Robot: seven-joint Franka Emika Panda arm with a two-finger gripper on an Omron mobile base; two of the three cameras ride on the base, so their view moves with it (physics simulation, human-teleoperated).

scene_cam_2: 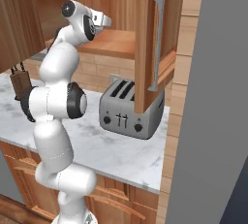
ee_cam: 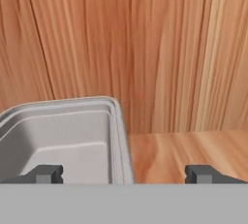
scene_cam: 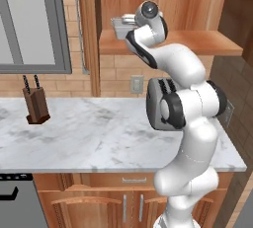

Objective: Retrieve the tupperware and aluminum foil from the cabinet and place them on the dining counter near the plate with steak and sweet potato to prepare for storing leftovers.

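With the tub (ee_cam: 63, 136) just ahead on the cabinet shelf (ee_cam: 193, 150), the end effector (ee_cam: 123, 173) hangs wide open; next it should straddle the rim.

This is a home kitchen, rendered rather than real. A marble surface (scene_cam: 99, 133) runs across the middle of the left base view, carrying a silver toaster (scene_cam_2: 128, 109) and a wooden knife block (scene_cam: 36, 104) at the left, with brick tiling and a wall socket (scene_cam: 137, 83) behind. Above hangs a light-brown wooden cabinet (scene_cam: 173, 5) with one shelf, below are wooden base cabinets with metal handles (scene_cam: 132, 207), and the grey-framed pane at the upper left is probably a window (scene_cam: 29, 24).
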